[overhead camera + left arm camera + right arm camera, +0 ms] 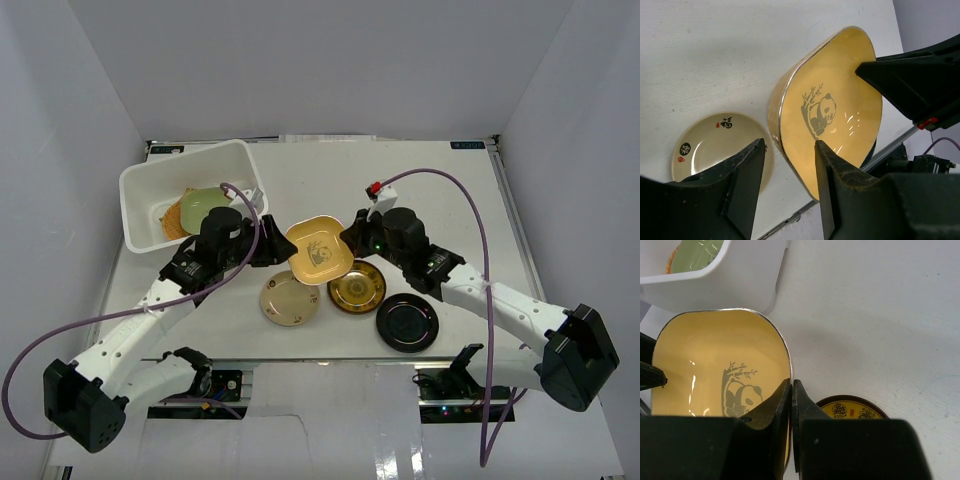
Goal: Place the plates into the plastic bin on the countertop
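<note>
The yellow squarish plate (320,248) with a panda print is held tilted above the countertop (420,190). My right gripper (350,237) is shut on its right rim, as the right wrist view (791,385) shows on the plate (715,355). My left gripper (284,248) is open, its jaws astride the plate's left edge (835,100) and closing; it shows in the left wrist view (789,150). The white plastic bin (135,180) stands at the back left and holds a green plate (205,203) on a tan woven one (172,218).
A cream plate (290,298), a gold-patterned dark plate (357,286) and a glossy black plate (407,322) lie on the countertop near the front edge, below the held plate. Grey walls surround the surface.
</note>
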`<action>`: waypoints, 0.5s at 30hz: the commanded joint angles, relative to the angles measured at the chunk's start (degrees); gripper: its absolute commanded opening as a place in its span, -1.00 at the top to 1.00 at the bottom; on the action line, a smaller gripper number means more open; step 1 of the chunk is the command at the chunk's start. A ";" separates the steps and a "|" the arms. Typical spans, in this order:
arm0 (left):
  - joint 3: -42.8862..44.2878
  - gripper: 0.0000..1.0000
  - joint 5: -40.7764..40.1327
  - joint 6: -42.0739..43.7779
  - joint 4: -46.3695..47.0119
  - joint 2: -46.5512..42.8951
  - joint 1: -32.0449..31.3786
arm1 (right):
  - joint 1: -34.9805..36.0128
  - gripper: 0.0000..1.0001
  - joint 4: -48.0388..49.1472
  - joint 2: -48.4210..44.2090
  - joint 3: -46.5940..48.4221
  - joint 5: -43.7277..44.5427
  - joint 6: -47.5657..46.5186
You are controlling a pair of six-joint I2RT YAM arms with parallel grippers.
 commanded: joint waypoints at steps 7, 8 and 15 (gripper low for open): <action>0.09 0.48 -8.78 0.91 0.46 2.07 -3.40 | 0.67 0.85 3.78 -0.70 1.65 0.91 0.83; 0.09 0.62 -9.39 0.82 0.47 2.16 -3.40 | 0.75 0.85 3.87 -0.87 1.47 0.82 0.92; 3.07 1.00 -13.88 1.08 1.78 4.17 -3.23 | 0.75 -0.15 2.02 -3.94 0.24 0.81 -0.13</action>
